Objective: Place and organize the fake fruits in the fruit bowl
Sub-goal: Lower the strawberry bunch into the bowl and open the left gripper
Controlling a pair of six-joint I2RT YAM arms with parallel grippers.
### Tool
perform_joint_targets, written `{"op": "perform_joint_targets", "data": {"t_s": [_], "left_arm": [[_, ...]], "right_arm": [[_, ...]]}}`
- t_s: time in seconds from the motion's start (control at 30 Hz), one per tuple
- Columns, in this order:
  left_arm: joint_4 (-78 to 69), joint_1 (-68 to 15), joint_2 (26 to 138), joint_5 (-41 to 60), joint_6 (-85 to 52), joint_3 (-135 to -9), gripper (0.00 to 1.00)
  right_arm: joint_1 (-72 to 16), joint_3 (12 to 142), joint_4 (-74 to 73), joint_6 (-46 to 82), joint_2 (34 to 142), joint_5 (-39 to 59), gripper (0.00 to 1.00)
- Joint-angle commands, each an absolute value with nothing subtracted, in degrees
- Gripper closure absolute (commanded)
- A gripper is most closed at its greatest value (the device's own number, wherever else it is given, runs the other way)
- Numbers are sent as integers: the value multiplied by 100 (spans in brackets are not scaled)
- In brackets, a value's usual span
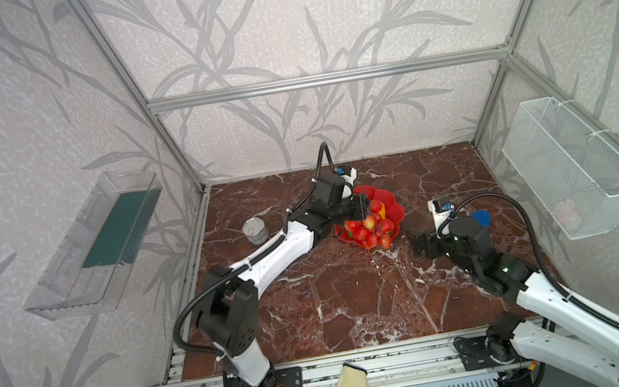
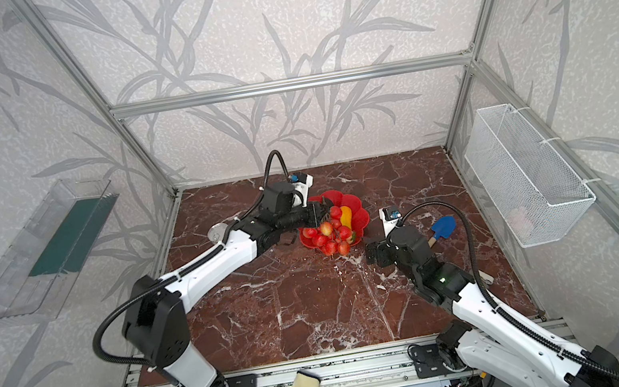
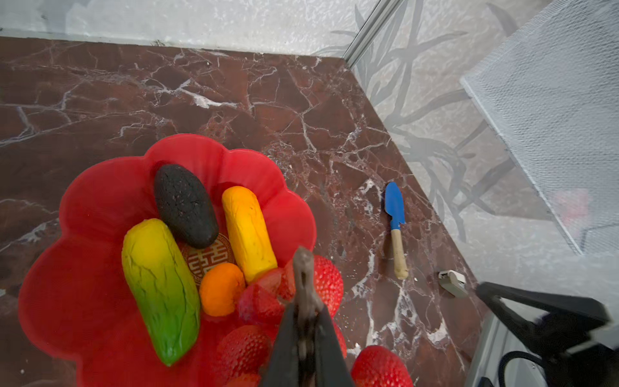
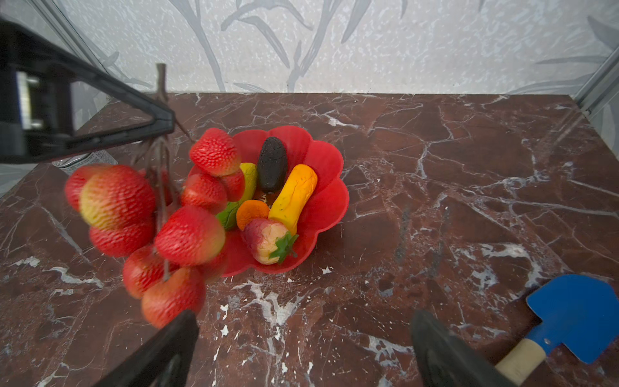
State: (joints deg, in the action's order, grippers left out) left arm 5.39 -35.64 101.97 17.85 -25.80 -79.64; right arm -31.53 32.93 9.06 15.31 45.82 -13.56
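On the bench (image 4: 435, 150), the red fruit bowl (image 4: 330, 201) holds five fruits (image 4: 294, 197). The berry cluster (image 4: 187, 234) hangs over its near rim, partly outside, so releasing here may spill it. The left claw (image 3: 308, 310) pinches its stem (image 4: 161, 80) from the side. The right claw (image 4: 303, 318), spread and empty, sits near the bowl.

We are seeing a glossy plastic bowl (image 3: 100, 187) on a polished marble-look surface (image 3: 301, 117), a rough matt black fruit (image 3: 186, 204), pebbled berries (image 4: 191, 234) and a shiny metal can (image 1: 255, 230).
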Motion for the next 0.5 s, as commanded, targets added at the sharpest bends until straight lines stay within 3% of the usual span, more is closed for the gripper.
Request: {"op": "perform_joint_targets", "data": {"t_s": [0.0,0.23,0.27,0.4,0.47], "left_arm": [[788,-3340,10772,2044,-2286,-8439,100],[958,-3244,11505,1602,-2130,-9035,100],[980,-3231,11530,1570,-2105,-9097,96],[1081,-3204,11474,1418,-1970,-9280,45],[1048,-3202,11288,1271,-1885,-9261,1]], "right_arm": [[-3105,3244,1189,1428,4366,-1542,1],[-3039,3252,1255,1373,4311,-1560,1],[-3033,3252,1242,1363,4330,-1555,1],[-2989,3252,1145,1346,4457,-1523,1],[-2970,3267,1104,1334,4529,-1511,1]]}}
